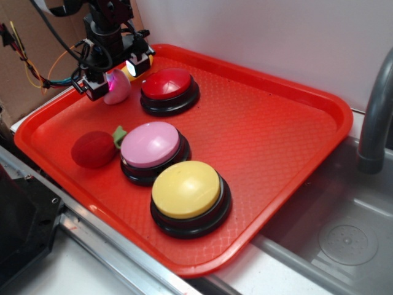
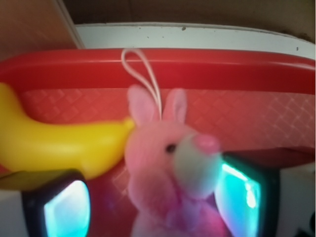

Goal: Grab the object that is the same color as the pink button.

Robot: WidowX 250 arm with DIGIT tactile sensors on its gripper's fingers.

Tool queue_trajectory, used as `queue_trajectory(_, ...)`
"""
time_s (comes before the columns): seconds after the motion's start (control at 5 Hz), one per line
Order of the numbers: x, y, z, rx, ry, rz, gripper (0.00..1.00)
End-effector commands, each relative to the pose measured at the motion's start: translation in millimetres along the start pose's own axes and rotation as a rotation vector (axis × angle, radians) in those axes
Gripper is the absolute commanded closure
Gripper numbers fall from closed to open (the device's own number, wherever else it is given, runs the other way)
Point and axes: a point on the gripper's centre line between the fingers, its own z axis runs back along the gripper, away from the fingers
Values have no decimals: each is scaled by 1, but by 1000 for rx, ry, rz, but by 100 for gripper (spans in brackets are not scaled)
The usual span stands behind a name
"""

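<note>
A red plastic tray point(image 1: 276, 123) with a waffle-textured floor rests beside a steel sink point(image 1: 344, 227), with a grey faucet pipe point(image 1: 374, 117) at the right and a white wall point(image 1: 258, 31) behind. Brown cardboard point(image 1: 31, 55) stands beyond the tray's far left corner.

On the tray, three dome buttons run in a line from the far edge toward the near edge: a red button point(image 1: 169, 89), the pink button point(image 1: 152, 150) and a yellow button point(image 1: 189, 195). A red plush strawberry point(image 1: 95, 149) lies just left of the pink button.

The pink plush toy point(image 2: 170, 173) sits near the tray's far left corner, just left of the red button. It is a small rabbit with two ears, a dark eye, a pale muzzle and a thin white loop point(image 2: 145, 74). A yellow banana toy point(image 2: 59, 140) touches its far side.

The gripper point(image 1: 113, 77) stands directly over the toy, with fingers point(image 2: 244, 195) apart on either side of it. Whether the pads touch the plush cannot be told. The wrist view is blurred, and the toy's lower body is cut off at the frame edge.
</note>
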Motion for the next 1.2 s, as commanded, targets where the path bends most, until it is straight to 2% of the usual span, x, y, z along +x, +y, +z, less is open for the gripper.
queue_trajectory(0.0, 19, 6, 7, -52, 22, 70, 100)
queue_trajectory(0.2, 19, 6, 13, -67, 26, 57, 100)
queue_trajectory(0.4, 19, -3, 29, -64, 64, -172, 100)
queue_trajectory(0.8, 6, -14, 92, -122, 128, -616, 100)
queue_trajectory(1.0, -17, -11, 124, -173, 210, -835, 100)
